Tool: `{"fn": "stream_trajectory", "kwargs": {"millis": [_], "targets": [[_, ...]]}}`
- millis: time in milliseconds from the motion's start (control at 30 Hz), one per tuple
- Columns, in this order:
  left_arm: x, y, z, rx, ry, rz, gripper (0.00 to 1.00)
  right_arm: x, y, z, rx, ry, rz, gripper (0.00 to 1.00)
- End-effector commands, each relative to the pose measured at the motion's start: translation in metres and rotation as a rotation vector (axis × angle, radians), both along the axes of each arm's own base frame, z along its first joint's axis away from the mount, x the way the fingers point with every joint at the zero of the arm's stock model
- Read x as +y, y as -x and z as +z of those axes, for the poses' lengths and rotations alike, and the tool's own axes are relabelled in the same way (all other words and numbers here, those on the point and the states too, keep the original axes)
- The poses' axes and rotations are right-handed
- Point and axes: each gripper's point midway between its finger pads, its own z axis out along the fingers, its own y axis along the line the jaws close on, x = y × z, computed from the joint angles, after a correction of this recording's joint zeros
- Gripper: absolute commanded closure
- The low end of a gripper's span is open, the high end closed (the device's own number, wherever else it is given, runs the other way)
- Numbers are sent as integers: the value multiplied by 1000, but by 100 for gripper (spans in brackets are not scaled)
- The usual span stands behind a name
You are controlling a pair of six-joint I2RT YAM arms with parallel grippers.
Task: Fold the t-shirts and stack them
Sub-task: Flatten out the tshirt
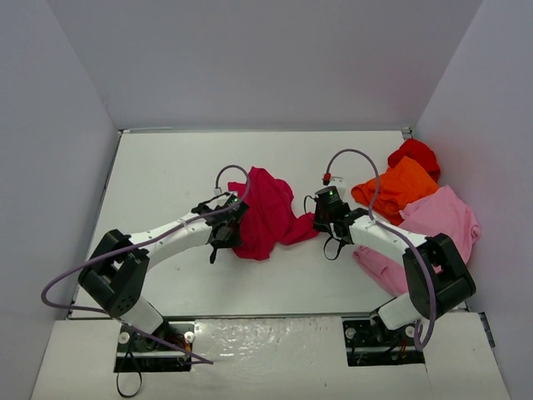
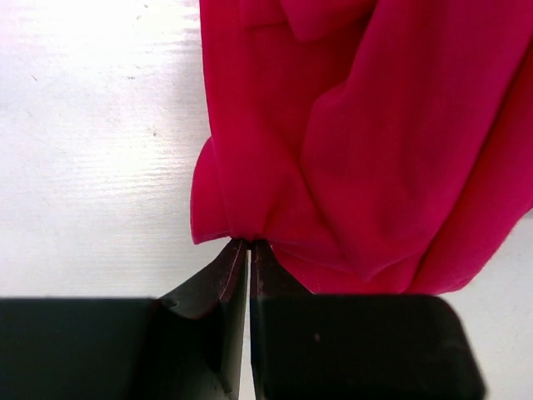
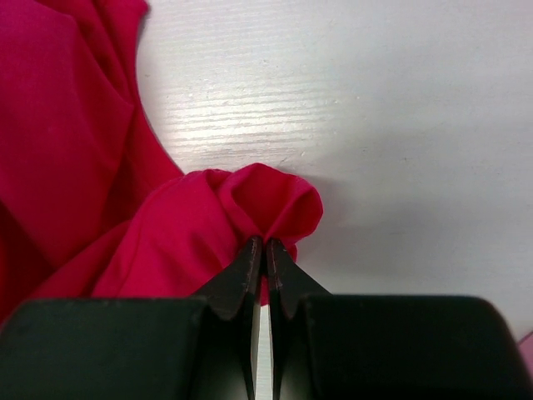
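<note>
A crumpled crimson-magenta t-shirt [image 1: 268, 212] lies mid-table between the two arms. My left gripper [image 1: 226, 235] is shut on the shirt's left lower edge; the left wrist view shows the cloth [image 2: 366, 142] bunched right at the closed fingertips [image 2: 250, 243]. At the shirt's right corner, my right gripper [image 1: 320, 223] is also shut, pinching a small puckered fold [image 3: 266, 204] at its tips [image 3: 265, 242]. An orange t-shirt [image 1: 398, 187], a red t-shirt [image 1: 416, 153] and a larger light pink t-shirt [image 1: 437, 225] lie heaped at the right.
White table [image 1: 166, 183] enclosed by grey walls at the left, back and right. The right arm's forearm lies over the near part of the pink shirt. Purple cables loop above both arms.
</note>
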Motion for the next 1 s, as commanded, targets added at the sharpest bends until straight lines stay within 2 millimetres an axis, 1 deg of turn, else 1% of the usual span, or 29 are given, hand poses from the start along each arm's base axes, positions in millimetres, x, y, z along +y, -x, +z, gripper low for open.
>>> {"fn": "stream_trajectory", "kwargs": {"millis": [0, 33, 67, 100, 167, 233, 300, 367, 433, 467, 533, 567, 600, 633, 700, 767, 800, 833, 900, 967], "targets": [[8, -22, 62, -156, -31, 1, 100, -7, -18, 25, -81, 17, -36, 100], [12, -25, 76, -181, -42, 4, 100, -8, -19, 24, -79, 22, -41, 100], [14, -30, 97, -218, -50, 5, 100, -10, -20, 22, -77, 29, -47, 100], [24, -25, 110, -226, -77, 4, 100, -12, -21, 21, -75, 39, -54, 100], [38, -25, 144, -283, -111, 23, 100, -20, -25, 20, -81, 65, -86, 100], [52, -24, 173, -339, -134, 48, 100, -31, -29, 21, -88, 90, -130, 100], [68, -21, 205, -405, -146, 76, 100, -48, -35, 27, -105, 118, -197, 100], [81, -17, 224, -439, -166, 103, 100, -62, -41, 42, -145, 130, -265, 100], [96, -11, 240, -468, -199, 132, 100, -77, -46, 60, -197, 151, -335, 100], [101, -9, 243, -476, -208, 142, 100, -82, -47, 67, -217, 153, -356, 100], [112, -5, 250, -492, -225, 167, 100, -92, -51, 97, -298, 140, -414, 100], [117, -3, 252, -499, -230, 181, 100, -100, -51, 109, -332, 142, -453, 100], [122, 0, 255, -507, -230, 195, 100, -109, -50, 119, -359, 148, -496, 100], [126, 3, 259, -522, -219, 205, 100, -118, -47, 124, -374, 157, -533, 100], [136, 7, 265, -538, -222, 231, 100, -151, -35, 148, -448, 158, -664, 100], [154, 14, 273, -552, -241, 273, 100, -174, -25, 165, -502, 121, -749, 100], [159, 15, 275, -555, -250, 285, 100, -178, -21, 172, -525, 104, -765, 100], [165, 17, 279, -562, -255, 304, 100, -180, -23, 183, -550, 69, -766, 100], [179, 19, 290, -572, -257, 325, 100, -168, -38, 215, -587, 10, -657, 100], [184, 20, 299, -582, -257, 325, 100, -160, -49, 231, -585, 17, -593, 100]]}}
